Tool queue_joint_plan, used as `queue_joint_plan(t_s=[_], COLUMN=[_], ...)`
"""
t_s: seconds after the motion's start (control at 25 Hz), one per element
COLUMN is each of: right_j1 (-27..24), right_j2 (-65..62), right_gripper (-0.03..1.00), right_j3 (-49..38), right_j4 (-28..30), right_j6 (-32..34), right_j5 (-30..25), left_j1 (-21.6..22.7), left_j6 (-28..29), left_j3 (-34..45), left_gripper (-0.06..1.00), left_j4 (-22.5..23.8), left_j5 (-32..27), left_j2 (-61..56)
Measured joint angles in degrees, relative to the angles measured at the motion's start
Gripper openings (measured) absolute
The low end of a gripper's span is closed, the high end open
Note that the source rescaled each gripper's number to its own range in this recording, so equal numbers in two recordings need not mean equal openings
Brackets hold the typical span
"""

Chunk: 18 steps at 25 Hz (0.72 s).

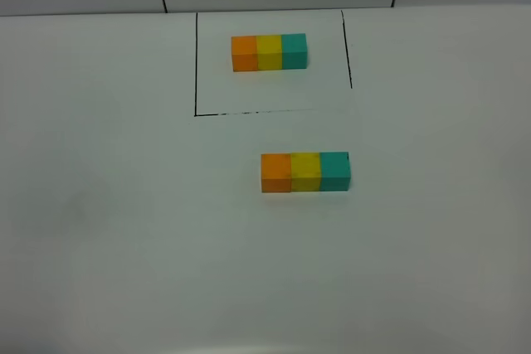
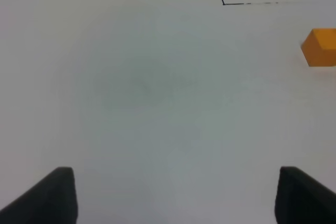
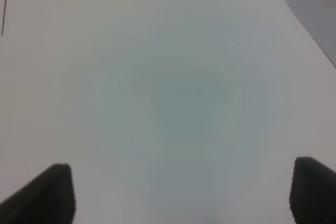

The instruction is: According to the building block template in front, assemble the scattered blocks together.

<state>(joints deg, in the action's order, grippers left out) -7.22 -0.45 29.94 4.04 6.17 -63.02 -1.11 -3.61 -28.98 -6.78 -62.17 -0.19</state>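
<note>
- A white table [image 1: 108,205] fills the high camera view, with no arm visible in it.
- At the far side of the table, thin black lines [image 1: 196,64] frame three sides of a box. Inside it sits the building block template [image 1: 269,52], a row of three joined cubes: orange on the left, yellow in the middle, teal on the right.
- Nearer the camera and a little to the right, outside the box, lie the scattered blocks: the orange cube [image 1: 275,172], the yellow cube [image 1: 304,172] and the teal cube [image 1: 334,171]. They stand touching in one straight row, in the same colour order as the template.
- The left gripper [image 2: 176,195] hangs over bare table, its jaws spread wide with nothing between them. The orange cube [image 2: 320,47] shows at the edge of its view.
- The right gripper [image 3: 184,195] also hangs over bare table, jaws spread wide and holding nothing.
</note>
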Motion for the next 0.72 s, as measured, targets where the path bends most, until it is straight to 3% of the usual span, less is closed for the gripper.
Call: queue_joint_plan(t_s=[0.72], right_j1=[0.00], right_j2=[0.00], right_gripper=[0.68], right_j3=[0.00], right_j4=[-0.07], right_j6=[-0.17], right_j5=[0.05], left_j1=[0.00], left_j6=[0.00], left_j3=[0.00], left_gripper=[0.98], left_j4=[0.00], left_j5=[0.00], left_j2=[0.00])
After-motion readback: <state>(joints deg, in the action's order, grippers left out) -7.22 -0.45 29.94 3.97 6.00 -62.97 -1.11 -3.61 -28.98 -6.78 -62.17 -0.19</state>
